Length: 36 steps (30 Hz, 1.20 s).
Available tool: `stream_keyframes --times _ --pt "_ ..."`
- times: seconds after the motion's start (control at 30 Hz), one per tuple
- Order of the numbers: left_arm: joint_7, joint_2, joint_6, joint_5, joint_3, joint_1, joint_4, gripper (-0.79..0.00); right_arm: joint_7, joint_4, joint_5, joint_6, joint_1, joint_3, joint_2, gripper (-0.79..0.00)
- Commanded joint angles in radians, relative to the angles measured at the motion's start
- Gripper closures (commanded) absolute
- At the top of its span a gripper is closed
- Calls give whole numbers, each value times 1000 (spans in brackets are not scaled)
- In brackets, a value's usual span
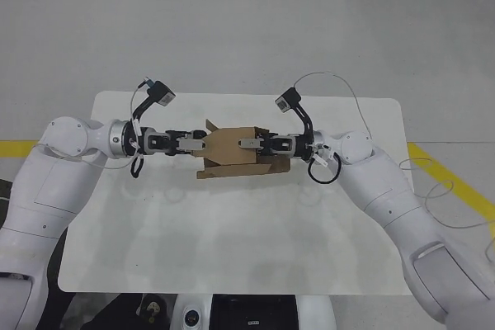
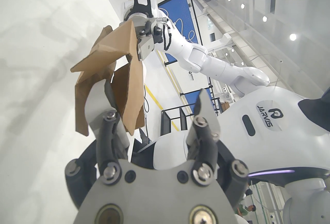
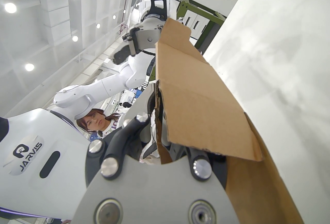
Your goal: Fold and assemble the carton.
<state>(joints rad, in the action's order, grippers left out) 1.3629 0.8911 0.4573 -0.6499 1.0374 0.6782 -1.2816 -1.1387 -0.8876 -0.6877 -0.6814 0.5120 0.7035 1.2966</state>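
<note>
Left gripper (image 2: 154, 89) stands spread wide at the carton's (image 1: 229, 150) left end, gripping nothing; one of its fingers (image 2: 203, 106) is clear of the carton, the other lies against a hanging flap; right gripper (image 1: 248, 143) is clamped on a panel at the carton's right end; the brown carton, half folded with flaps splayed, hangs above the white table (image 1: 231, 247) beneath it.
</note>
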Motion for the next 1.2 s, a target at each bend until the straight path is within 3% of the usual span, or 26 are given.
stream_keyframes --times 0.0,0.73,1.17 --pt "2 0 -2 -6 2 0 -1 -785 10 7 12 -10 -2 -3 4 0" --pt "40 6 -40 -95 18 -5 -38 -785 135 67 143 -39 -17 -21 61 0" --pt "-23 16 23 17 -5 -16 -63 -785 135 86 153 -48 -18 -12 88 0"
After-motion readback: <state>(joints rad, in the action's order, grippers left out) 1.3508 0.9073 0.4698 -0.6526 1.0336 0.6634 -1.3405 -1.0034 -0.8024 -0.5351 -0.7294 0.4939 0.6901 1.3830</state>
